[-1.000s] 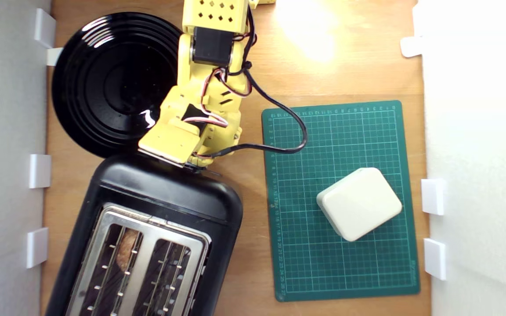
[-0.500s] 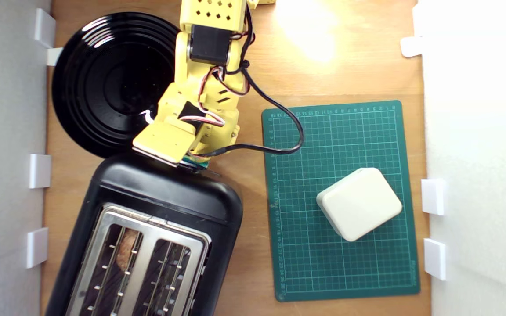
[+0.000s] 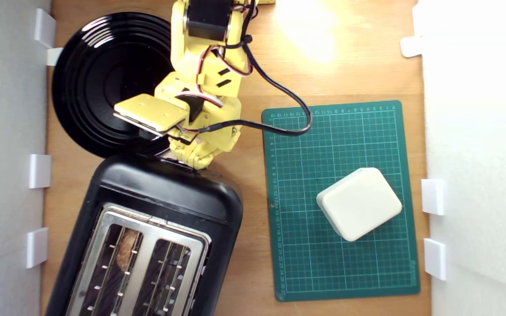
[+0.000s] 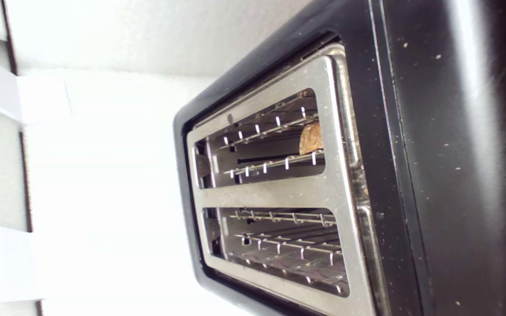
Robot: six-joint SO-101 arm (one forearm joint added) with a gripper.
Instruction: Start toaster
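Toaster [image 3: 160, 197], glossy black and rounded with steel slots, meets gripper [image 3: 191, 159], opening unclear.

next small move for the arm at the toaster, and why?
Probably lower the tool along the toaster end face to find the lever. The tool sits at the toaster's end by the plate; bread is already in one slot, and no lever shows in either view, so whether it is pressed cannot be told.

The glossy black two-slot toaster [image 3: 156, 237] stood at the exterior view's lower left, the round black ribbed plate [image 3: 103, 83] behind it, the green gridded cutting mat [image 3: 305, 245] on its right.
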